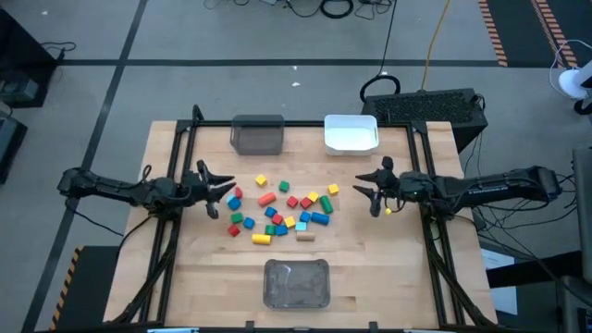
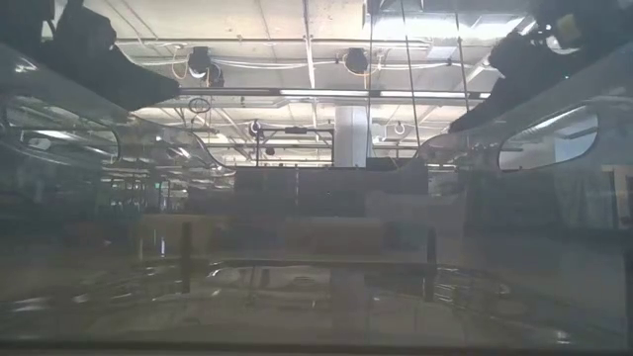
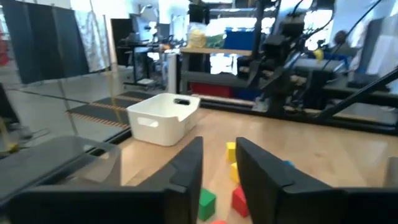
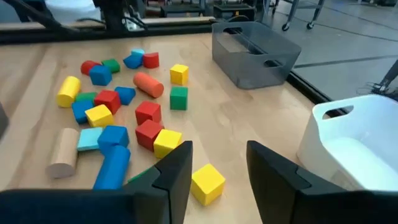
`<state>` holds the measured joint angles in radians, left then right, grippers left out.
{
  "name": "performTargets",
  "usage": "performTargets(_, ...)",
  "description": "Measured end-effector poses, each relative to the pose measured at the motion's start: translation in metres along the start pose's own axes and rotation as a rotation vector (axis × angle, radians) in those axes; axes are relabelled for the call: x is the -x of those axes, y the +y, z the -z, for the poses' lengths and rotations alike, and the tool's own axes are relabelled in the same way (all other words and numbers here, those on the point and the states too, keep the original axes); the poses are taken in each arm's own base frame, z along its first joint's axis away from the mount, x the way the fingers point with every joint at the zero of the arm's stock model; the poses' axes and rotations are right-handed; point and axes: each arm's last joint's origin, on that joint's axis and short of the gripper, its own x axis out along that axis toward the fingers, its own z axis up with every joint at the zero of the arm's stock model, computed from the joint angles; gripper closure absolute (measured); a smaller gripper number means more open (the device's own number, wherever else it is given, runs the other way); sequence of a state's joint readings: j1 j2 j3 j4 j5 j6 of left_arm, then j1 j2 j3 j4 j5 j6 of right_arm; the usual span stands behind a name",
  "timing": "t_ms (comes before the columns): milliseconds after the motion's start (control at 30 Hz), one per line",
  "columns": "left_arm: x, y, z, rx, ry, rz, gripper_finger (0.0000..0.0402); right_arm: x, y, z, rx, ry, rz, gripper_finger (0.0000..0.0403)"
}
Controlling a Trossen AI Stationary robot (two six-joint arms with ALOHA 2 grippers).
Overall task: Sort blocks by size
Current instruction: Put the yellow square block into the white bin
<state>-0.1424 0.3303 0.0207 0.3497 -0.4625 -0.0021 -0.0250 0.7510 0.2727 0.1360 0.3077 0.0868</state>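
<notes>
Blocks [image 1: 281, 211] lie scattered mid-tabletop [image 1: 185, 268] between the open left end effector [image 1: 225, 192] and open right end effector [image 1: 367, 191].

The worktop [image 1: 370, 268] is pale wood with a smooth matt grain. The blocks [image 4: 118, 118] are painted wood, slightly glossy. The white bin [image 4: 354, 143] and grey bin [image 4: 252, 53] look like smooth plastic.
</notes>
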Motion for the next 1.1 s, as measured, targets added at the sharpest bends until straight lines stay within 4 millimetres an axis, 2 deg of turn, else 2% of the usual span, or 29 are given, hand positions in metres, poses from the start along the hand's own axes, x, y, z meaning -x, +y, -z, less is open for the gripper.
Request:
performTargets(200,-0.012,0.003,-0.01,-0.069,0.038,-0.08,0.024,-0.021,-0.005,-0.02,0.075,0.075,0.067,0.0238)
performTargets(367,-0.029,0.007,-0.014,-0.168,0.117,-0.12,0.0237,-0.049,-0.012,-0.032,0.15,0.226,0.077,0.0226)
performTargets(533,-0.051,0.016,-0.021,-0.191,0.197,-0.129,0.0237,-0.076,-0.015,-0.035,0.176,0.447,-0.042,0.0222)
performTargets(633,-0.068,0.023,-0.028,-0.22,0.224,-0.128,0.0237,-0.088,-0.017,-0.038,0.26,0.489,-0.058,0.0222)
performTargets(833,-0.096,0.033,-0.032,-0.223,0.291,-0.105,0.0237,-0.099,-0.016,-0.044,0.437,0.456,-0.165,0.0222)
performTargets(1100,-0.117,0.033,-0.034,-0.298,0.326,-0.102,0.0237,-0.1,-0.012,-0.042,0.419,0.48,-0.184,0.0222)
